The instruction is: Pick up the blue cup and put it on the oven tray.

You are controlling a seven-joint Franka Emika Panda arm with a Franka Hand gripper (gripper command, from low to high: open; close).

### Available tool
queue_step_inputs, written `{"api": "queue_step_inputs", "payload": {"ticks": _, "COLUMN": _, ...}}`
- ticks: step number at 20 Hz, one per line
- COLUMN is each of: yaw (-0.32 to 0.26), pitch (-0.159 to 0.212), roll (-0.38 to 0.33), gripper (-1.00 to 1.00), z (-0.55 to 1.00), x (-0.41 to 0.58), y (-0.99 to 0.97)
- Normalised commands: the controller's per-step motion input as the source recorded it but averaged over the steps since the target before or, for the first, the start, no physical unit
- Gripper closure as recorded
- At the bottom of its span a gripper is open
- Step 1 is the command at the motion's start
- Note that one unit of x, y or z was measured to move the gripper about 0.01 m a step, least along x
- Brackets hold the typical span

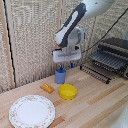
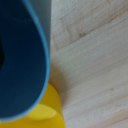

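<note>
Gripper hung directly over blue cup, centre frame; cup upright, axis vertical. Fingers straddled rim; they were wide open.

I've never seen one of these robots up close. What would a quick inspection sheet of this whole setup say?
Surface: light wooden tabletop.
Job's things: small blue plastic cup upright under the arm; dark wire oven tray pulled out of the black and silver toaster oven, bare.
Clutter: shallow yellow bowl, small orange block, round white patterned plate.
Grippers: claw directly over the cup; wide open, not gripping.
Cables: black cable running from the arm.
Surroundings: woven reed screen behind.
</note>
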Motion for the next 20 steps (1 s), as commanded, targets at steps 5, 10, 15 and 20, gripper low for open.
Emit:
{"api": "queue_step_inputs", "payload": {"ticks": 5, "yaw": 0.021, "pitch": 0.0, "roll": -0.021, "gripper": -1.0, "z": -0.26, "x": 0.064, "y": 0.01}}
{"api": "queue_step_inputs", "payload": {"ticks": 10, "yaw": 0.001, "pitch": -0.015, "roll": -0.086, "gripper": 1.0, "z": -0.04, "x": 0.073, "y": 0.21}}
{"api": "queue_step_inputs", "payload": {"ticks": 15, "yaw": 0.011, "pitch": -0.057, "roll": -0.036, "gripper": 1.0, "z": -0.03, "x": 0.066, "y": 0.17}}
{"api": "queue_step_inputs", "payload": {"ticks": 20, "yaw": 0.02, "pitch": -0.012, "roll": -0.006, "gripper": 1.0, "z": -0.02, "x": 0.036, "y": 0.07}}
